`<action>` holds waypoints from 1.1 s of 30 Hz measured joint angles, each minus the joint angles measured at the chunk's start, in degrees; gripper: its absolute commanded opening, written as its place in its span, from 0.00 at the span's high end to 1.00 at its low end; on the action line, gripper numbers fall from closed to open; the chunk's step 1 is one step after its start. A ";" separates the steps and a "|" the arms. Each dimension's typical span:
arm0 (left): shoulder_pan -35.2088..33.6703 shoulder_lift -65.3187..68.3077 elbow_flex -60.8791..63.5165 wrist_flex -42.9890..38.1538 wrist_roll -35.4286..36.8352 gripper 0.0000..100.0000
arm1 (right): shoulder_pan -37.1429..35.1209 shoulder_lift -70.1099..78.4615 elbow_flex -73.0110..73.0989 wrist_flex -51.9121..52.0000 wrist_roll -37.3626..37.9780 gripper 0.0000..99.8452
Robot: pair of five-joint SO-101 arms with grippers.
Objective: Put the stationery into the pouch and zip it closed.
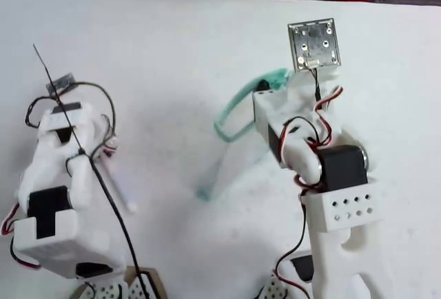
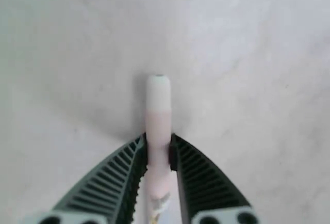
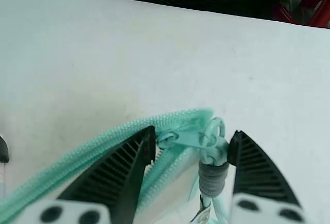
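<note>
while the pouch (image 3: 103, 144) lies on the counter (image 1: 172, 37) just under the right arm, right of centre in the high view, its mint zip is seen as a loop, so the mouth is judged to be open. the zip pull (image 3: 210, 146) and its grey cord (image 3: 211, 175) sit between the jaws of the right end effector (image 3: 192, 139), which are closed on the pull and the pouch's zip end. the pen (image 2: 158, 105) is clamped partway along its barrel by the left end effector (image 2: 158, 149), at the left of the high view and well apart from the pouch.

the main risk is judged to be a shifting pouch: with only its zip end held, it could be pushed along the counter when the pen is fed in, or the tip could be caught on the zip teeth at the rim. the smooth, narrow barrel could also be swivelled in the jaws on any contact. if the right jaws are later reclosed off line, the cord may be taken and not the pull, or both may be missed.

a broad stretch of bare counter is left between the two arms for the carry. the far edge of the counter runs along the top of the high view, near the right arm's wrist but away from the pen's likely path. crowding is to be expected only over the pouch, where both arms would meet.
</note>
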 measured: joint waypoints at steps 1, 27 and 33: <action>0.09 0.00 -0.35 0.79 -0.09 0.98 | 0.00 0.00 0.00 0.00 0.00 0.77; 30.15 -66.46 -13.71 1.05 -23.56 0.98 | 0.00 0.00 0.09 0.00 0.00 0.77; 39.91 -68.40 -13.71 -5.71 -23.56 0.98 | 0.00 -0.26 1.05 -1.49 0.00 0.77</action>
